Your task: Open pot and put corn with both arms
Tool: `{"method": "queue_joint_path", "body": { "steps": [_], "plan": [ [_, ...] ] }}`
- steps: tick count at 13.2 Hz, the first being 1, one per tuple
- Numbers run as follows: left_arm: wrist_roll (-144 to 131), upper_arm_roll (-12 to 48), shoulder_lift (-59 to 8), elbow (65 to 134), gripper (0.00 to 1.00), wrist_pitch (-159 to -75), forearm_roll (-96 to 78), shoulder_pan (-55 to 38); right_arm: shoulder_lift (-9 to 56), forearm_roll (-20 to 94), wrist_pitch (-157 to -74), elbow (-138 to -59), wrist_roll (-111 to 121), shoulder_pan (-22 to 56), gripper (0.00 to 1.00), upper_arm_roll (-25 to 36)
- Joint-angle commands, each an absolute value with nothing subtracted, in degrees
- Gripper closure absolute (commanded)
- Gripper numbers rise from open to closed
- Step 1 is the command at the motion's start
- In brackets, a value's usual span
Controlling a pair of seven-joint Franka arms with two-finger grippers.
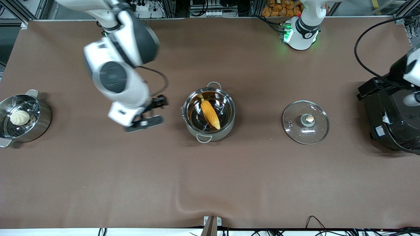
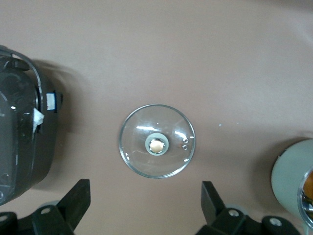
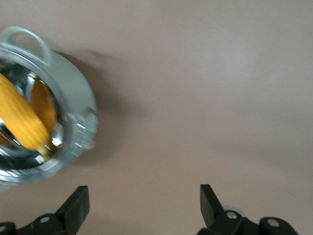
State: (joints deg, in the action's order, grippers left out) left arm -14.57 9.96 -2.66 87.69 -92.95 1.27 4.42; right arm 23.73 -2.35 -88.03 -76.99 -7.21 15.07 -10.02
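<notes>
The steel pot [image 1: 208, 114] stands open at the table's middle. The yellow corn [image 1: 210, 114] lies inside it. The glass lid [image 1: 305, 122] with its coppery knob [image 1: 308, 119] lies flat on the table beside the pot, toward the left arm's end. My right gripper [image 1: 153, 112] is open and empty, over the table beside the pot, toward the right arm's end. The right wrist view shows the pot [image 3: 73, 93], the corn [image 3: 24, 120] and that gripper [image 3: 144, 205]. My left gripper [image 2: 145, 205] is open and empty, high above the table by the lid [image 2: 157, 140].
A steel steamer pot [image 1: 39, 119] with a white bun [image 1: 19, 117] stands at the right arm's end. A big black cooker [image 1: 390, 121] stands at the left arm's end, with the left arm [image 1: 410, 65] above it. It also shows in the left wrist view [image 2: 19, 142].
</notes>
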Motion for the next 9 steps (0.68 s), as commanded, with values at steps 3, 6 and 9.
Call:
{"method": "queue_joint_path", "body": {
  "steps": [3,6,9],
  "plan": [
    [-10.4,11.5,-3.0,86.7,0.00,-91.5,1.8,4.6,13.4,-0.9,-89.5,-90.2,3.8,1.2,0.00,-10.9],
    [-9.9,11.5,-3.0,86.7,0.00,-90.3,1.8,4.7,4.7,-0.8,-94.3,-99.7,3.2,-1.1,0.00,-10.7],
    [-7.9,11.4,-3.0,86.7,0.00,-90.2,1.8,5.2,0.4,-0.8,-91.7,-100.3,3.1,-2.3,0.00,-7.0]
  ]
}}
